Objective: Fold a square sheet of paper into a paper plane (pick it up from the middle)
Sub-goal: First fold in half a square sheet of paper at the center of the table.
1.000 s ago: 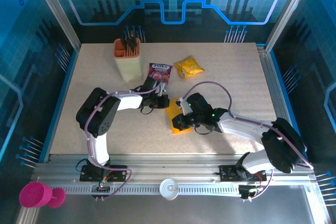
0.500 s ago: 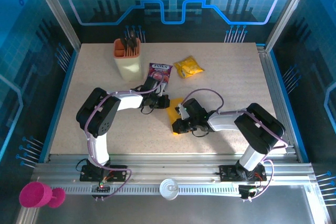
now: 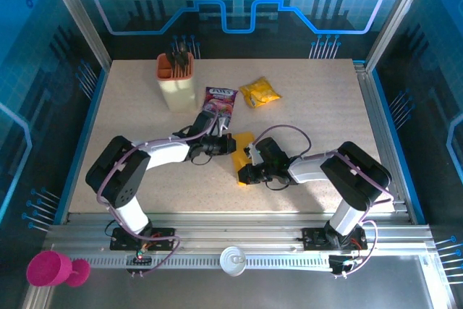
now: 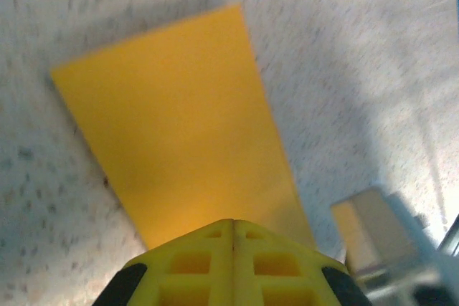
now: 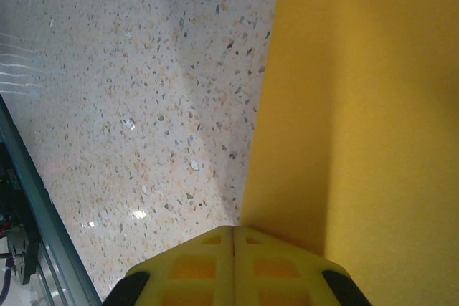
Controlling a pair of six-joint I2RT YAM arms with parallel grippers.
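The square sheet of paper (image 3: 242,140) lies flat on the speckled table, creased into a narrow orange-yellow strip (image 4: 179,120). My left gripper (image 3: 232,144) hovers at the strip's far-left end, its yellow fingertips (image 4: 233,222) shut with the paper stretching ahead of them. Near the strip's front-left end sits my right gripper (image 3: 245,173), also shut, its tips (image 5: 233,228) right at the paper's long left edge (image 5: 337,105). No paper shows between either pair of jaws. Both grippers hide much of the sheet in the top view.
Behind the paper lie a purple printed packet (image 3: 220,98) and a crinkled yellow snack packet (image 3: 260,92). A beige holder (image 3: 177,86) stands at the back left. A pink cup (image 3: 49,269) sits off the table at the near left, by the rail.
The left arm's elbow has swung left and nearer, and its gripper has risen a little. The right arm folded back, its gripper staying at the paper.
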